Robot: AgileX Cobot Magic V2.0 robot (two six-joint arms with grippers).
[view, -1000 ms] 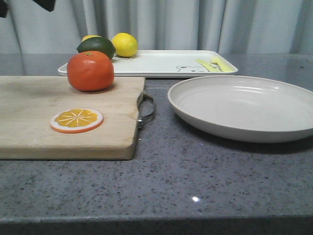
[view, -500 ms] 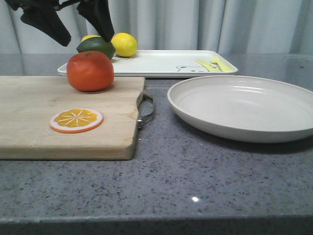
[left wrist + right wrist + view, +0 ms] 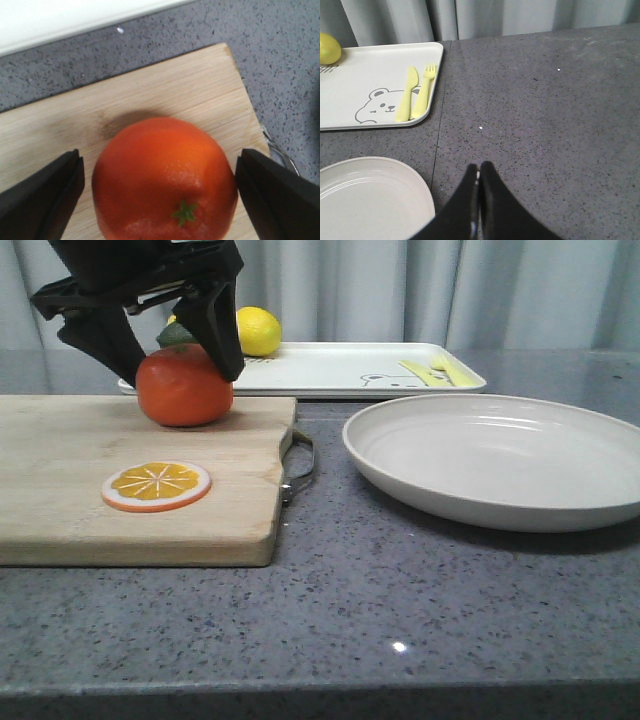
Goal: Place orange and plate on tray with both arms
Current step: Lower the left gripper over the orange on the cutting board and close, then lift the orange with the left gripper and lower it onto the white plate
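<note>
1. I am looking at the orange point(image 3: 184, 386), which is sitting on the wooden cutting board point(image 3: 140, 480) near its far edge; it is round, slightly flattened, deep orange-red, with a small green star-shaped stem mark showing clearly in the left wrist view point(image 3: 185, 212).
2. I am seeing my left gripper point(image 3: 175, 358) standing over the orange with its jaws spread wide, one black finger point(image 3: 40, 200) on each side of the fruit; in the wrist view each finger is sitting very close to the skin, but I cannot tell whether either is touching it.
3. I am finding the plate point(image 3: 500, 455) resting on the grey speckled counter point(image 3: 400, 610) beside the board, off-white, shallow, with a raised rim and nothing in it.
4. I am reading the tray point(image 3: 340, 368) as lying behind board and plate, white and rectangular, carrying a bear drawing point(image 3: 377, 106), a yellow knife and fork point(image 3: 417, 92) and a lemon point(image 3: 256, 330).
5. I am watching my right gripper point(image 3: 479, 185) hanging above bare counter near the plate's rim, its two fingertips pressed together with nothing between them.
6. I am noticing an orange slice point(image 3: 157, 485) lying flat on the board, nearer the camera than the whole fruit.
7. I am losing the plate's right edge to the front view's frame, and the left gripper is covering most of a dark green fruit point(image 3: 172, 335) behind the orange.
</note>
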